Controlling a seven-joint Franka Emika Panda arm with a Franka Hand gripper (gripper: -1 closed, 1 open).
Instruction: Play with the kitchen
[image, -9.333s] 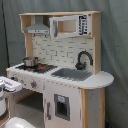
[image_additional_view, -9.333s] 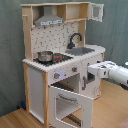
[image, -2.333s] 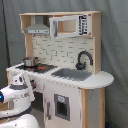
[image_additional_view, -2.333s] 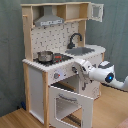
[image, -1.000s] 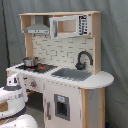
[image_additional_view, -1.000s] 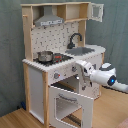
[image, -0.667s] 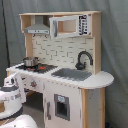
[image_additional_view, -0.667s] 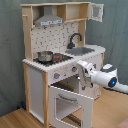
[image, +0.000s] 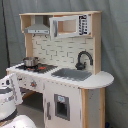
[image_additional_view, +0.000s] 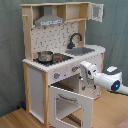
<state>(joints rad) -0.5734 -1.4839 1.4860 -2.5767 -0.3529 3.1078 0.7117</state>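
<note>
The kitchen (image_additional_view: 62, 65) stands against the grey curtain, its oven door (image_additional_view: 72, 102) hanging open below the knob panel. Over the last second the arm has come down and a little closer to the front: in the second exterior view the gripper (image_additional_view: 86, 75) now sits just beside the knobs, above the open door, with the pot (image_additional_view: 45, 56) up on the hob beyond it. Whether it is spread or pressed together I cannot tell.
</note>
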